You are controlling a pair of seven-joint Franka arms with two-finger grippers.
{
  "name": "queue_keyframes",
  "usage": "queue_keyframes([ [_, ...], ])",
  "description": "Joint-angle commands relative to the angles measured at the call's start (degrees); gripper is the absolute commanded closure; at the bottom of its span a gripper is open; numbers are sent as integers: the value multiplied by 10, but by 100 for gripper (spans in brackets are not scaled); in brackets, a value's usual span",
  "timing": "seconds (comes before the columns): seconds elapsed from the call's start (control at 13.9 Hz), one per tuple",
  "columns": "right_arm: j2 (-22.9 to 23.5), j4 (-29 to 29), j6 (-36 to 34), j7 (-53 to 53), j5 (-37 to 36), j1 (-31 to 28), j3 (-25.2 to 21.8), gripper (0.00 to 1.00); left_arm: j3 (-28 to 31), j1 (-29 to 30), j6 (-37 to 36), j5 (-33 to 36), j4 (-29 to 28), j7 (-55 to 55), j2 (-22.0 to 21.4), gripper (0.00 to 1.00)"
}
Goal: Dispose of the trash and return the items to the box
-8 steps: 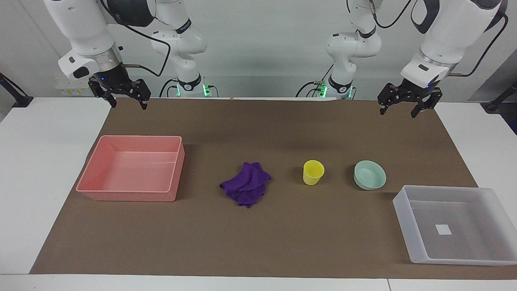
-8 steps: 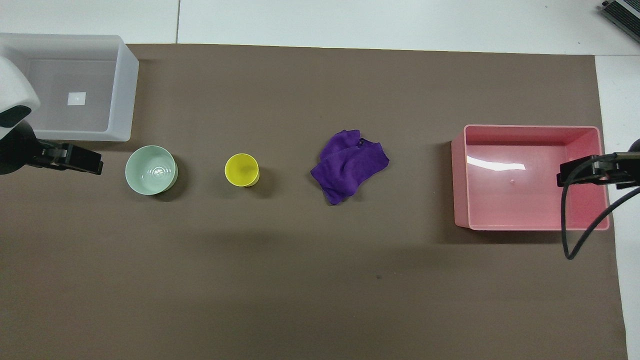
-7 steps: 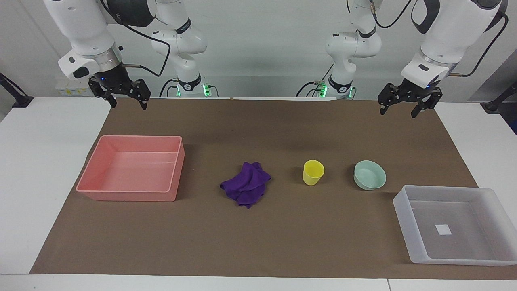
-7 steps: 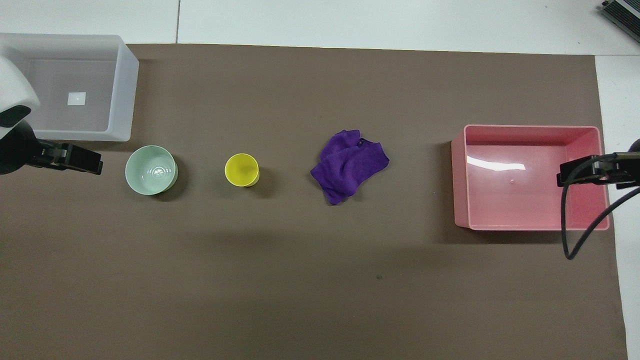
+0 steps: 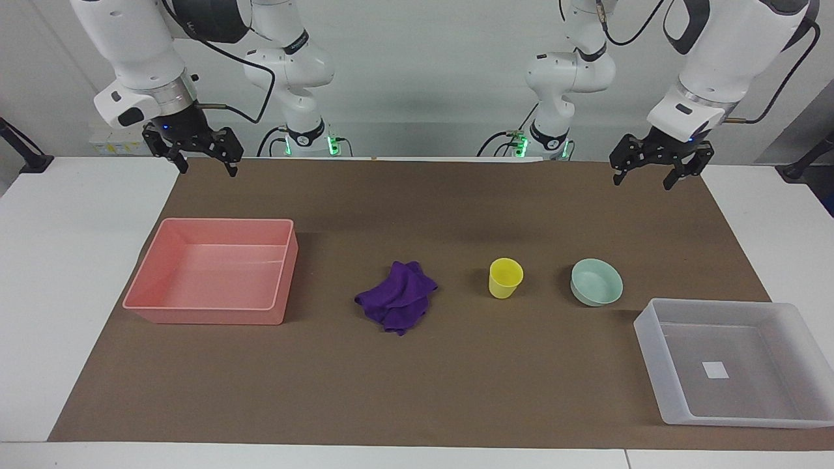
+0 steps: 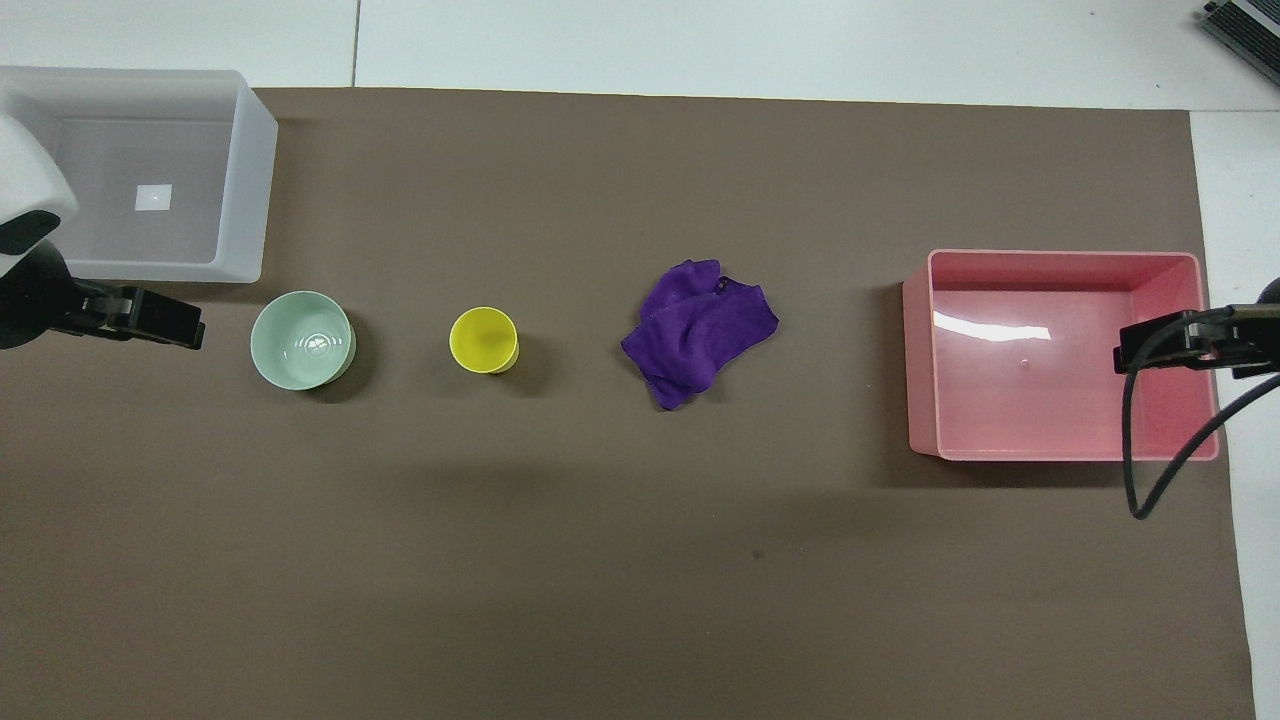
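The purple cloth [image 5: 397, 304] lies crumpled mid-mat; it also shows in the overhead view [image 6: 697, 330]. The yellow cup [image 5: 505, 278] stands upright beside it, toward the left arm's end. The mint-green bowl [image 5: 596, 282] sits beside the cup, further toward that end. The translucent tray [image 5: 651, 342] holds only its white sticker and lies farther from the robots than the bowl. My left gripper [image 5: 642, 184] is open and empty, raised over its own end of the mat. My right gripper [image 5: 208, 172] is open and empty, raised over the pink bin.
A pink rectangular bin [image 5: 285, 277] with nothing in it stands at the right arm's end of the brown mat [image 5: 417, 391]. White table surface borders the mat at both ends. A black cable hangs from the right wrist.
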Motion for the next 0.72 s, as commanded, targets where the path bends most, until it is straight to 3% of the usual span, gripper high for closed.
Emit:
queue_keyframes([
  [0.0, -10, -6, -9, -5, 1, -8, 4, 0, 3, -3, 24, 4, -12, -3, -8, 0],
  [0.43, -10, -6, -9, -5, 0, -8, 4, 0, 2, 3, 61, 4, -16, 31, -1, 0],
  [0.65, -10, -6, -9, -5, 0, -8, 4, 0, 3, 5, 103, 4, -44, 35, 0, 0],
])
